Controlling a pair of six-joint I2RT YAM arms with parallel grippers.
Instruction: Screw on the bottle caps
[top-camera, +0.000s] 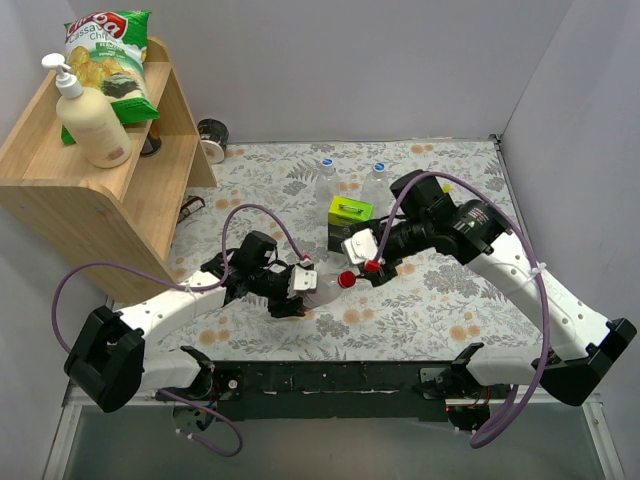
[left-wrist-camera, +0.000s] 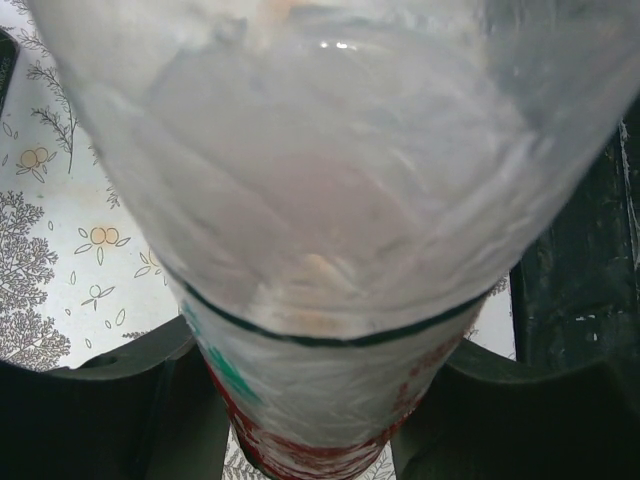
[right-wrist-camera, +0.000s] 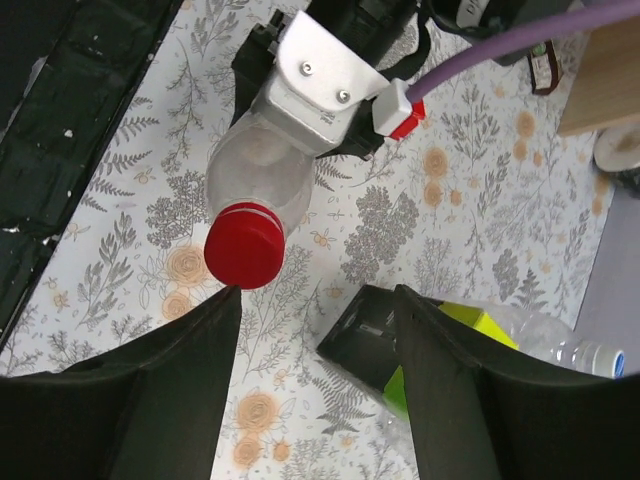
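The labelled bottle (left-wrist-camera: 330, 200) overfills the left wrist view, blurred, edges cropped.

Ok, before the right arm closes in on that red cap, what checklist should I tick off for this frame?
1. Hold: left gripper clamps the labelled bottle: ok.
2. Seating: red cap is on the neck: ok; tightness cannot tell.
3. Opening: right gripper is open: ok.
4. Alignment: cap centred between the right fingers: not ok, it lies off toward one fingertip.
5. Clearance from the green box beside the right gripper: cannot tell.
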